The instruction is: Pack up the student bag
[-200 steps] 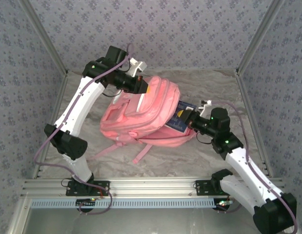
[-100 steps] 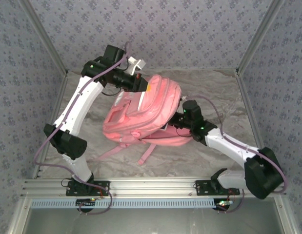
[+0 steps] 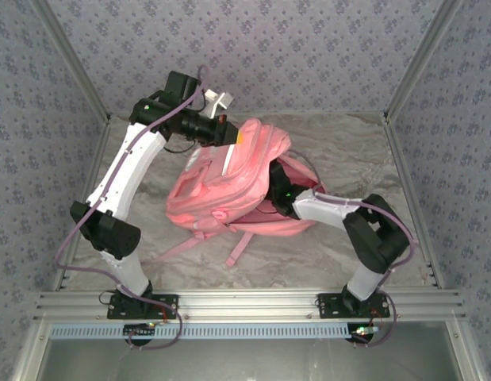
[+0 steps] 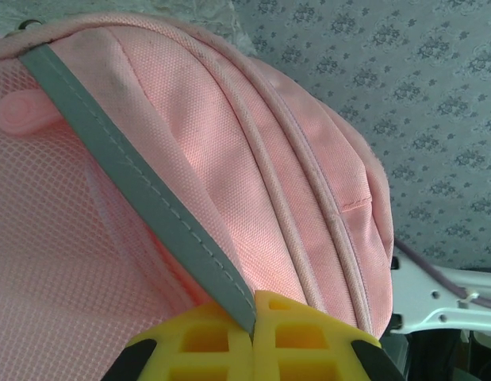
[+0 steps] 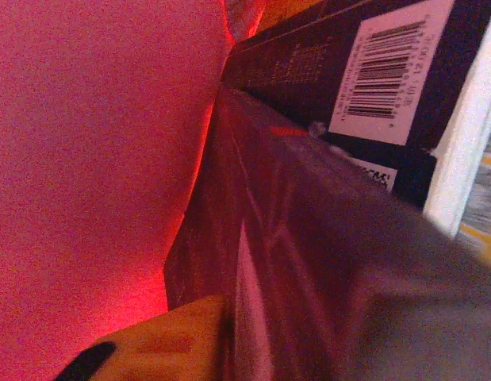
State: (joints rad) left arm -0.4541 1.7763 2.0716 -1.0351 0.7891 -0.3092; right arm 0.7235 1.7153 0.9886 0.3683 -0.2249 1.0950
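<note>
The student bag (image 3: pixel 221 194) is a big pink backpack lying mid-table with its top raised. My left gripper (image 3: pixel 232 136) is shut on the bag's grey stripe (image 4: pixel 126 175), which is pinched between the yellow pads (image 4: pixel 308 333). The right arm (image 3: pixel 324 210) reaches into the bag's open side, and its gripper is hidden inside in the top view. In the right wrist view one yellow finger (image 5: pixel 174 341) lies against a dark book (image 5: pixel 308 262) inside the red-lit pink lining (image 5: pixel 94 159). A second dark item with a barcode label (image 5: pixel 380 71) lies beyond. Whether the right jaws still grip the book is unclear.
Pink straps (image 3: pixel 237 248) trail from the bag toward the near edge. Patterned walls enclose the marbled table (image 3: pixel 364 151) on three sides. A metal rail (image 3: pixel 245 302) runs along the front by the arm bases.
The right arm has pushed the blue book from the bag's right opening deep inside; the book is no longer visible from above. The left gripper keeps holding the bag's top up.
</note>
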